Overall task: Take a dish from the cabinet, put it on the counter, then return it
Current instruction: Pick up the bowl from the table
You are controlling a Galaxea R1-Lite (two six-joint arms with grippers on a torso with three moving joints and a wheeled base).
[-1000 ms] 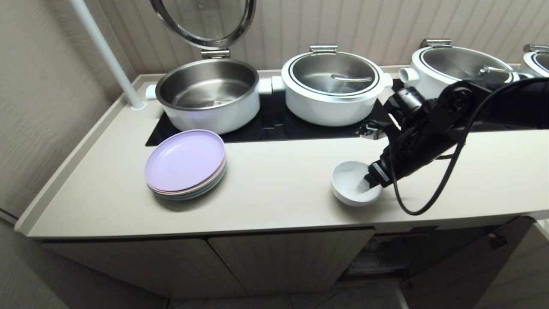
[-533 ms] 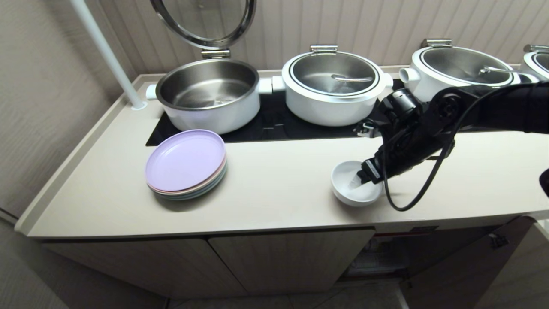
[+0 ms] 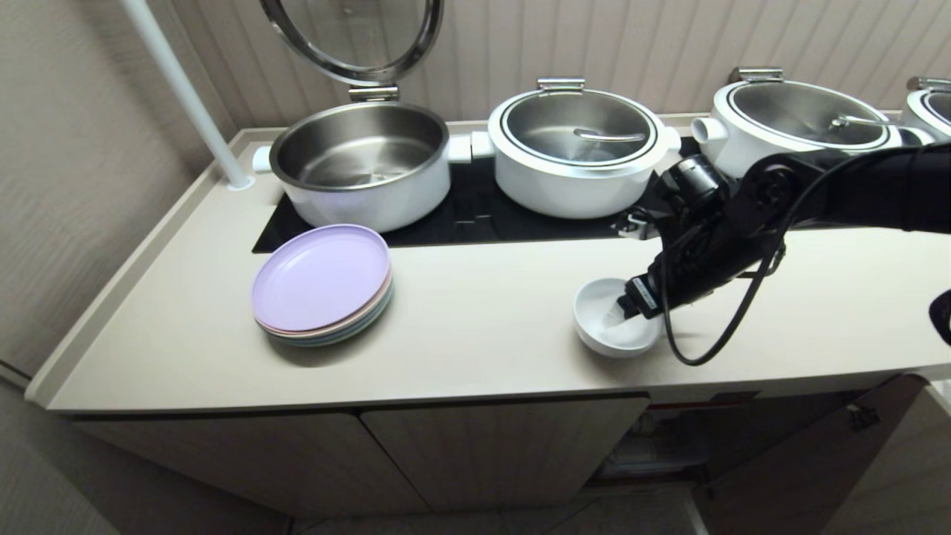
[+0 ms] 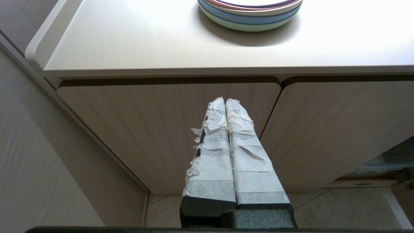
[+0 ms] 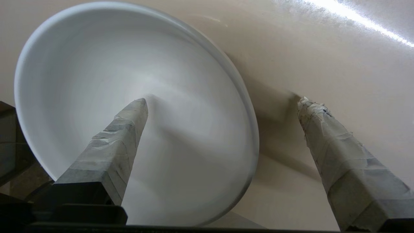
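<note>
The right gripper (image 5: 223, 102) has its taped fingers spread wide across the rim of the small, deep, round white ceramic bowl (image 3: 615, 321): one finger is down inside the bowl, the other outside its wall over the counter, and neither visibly presses the rim. Compared with a second ago, the wrist has swung slightly toward 10 o'clock and the inner finger sits deeper in the bowl, while the bowl has not shifted. That reads as the bowl already set down and let go, or the gripper lining up to take it again for the return.

The bowl stands upright and empty on the long cream-beige counter (image 3: 475, 327), near its front edge at about 4 o'clock in the head view. At 9 o'clock lies a stack of flat pastel plates (image 3: 322, 284); at 11 o'clock an open steel-lined white pot (image 3: 362, 163) is empty, and the lidded white pots (image 3: 576, 152) show their steel insides through glass lids.

The left gripper (image 4: 225, 103), fingers pressed together, hangs before the fluted beige cabinet (image 4: 168, 129).
</note>
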